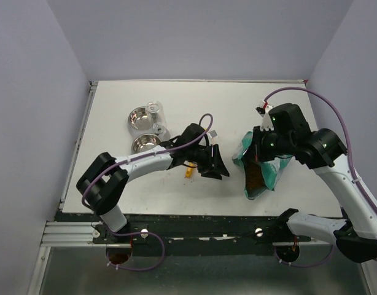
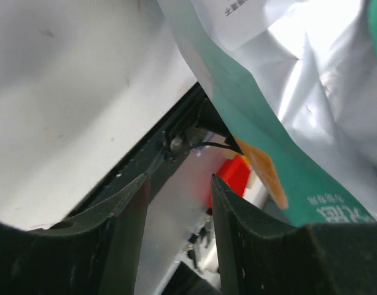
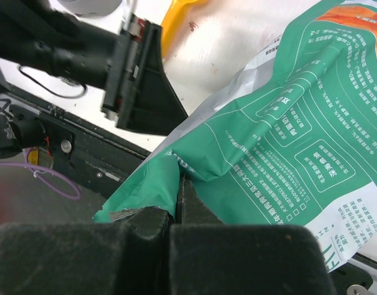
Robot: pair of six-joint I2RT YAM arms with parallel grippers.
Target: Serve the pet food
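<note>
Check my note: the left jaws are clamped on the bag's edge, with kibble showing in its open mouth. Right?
No. The right jaws, not the left, are clamped on the bag's edge; the right wrist view shows them shut on it. The left jaws stand open and empty. The kibble does show in its open mouth.

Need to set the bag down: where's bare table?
Free: far strip of the table behind the bowls and bag; near strip between scoop and front edge. Crowded: centre, left arm, scoop and bag close together.
</note>
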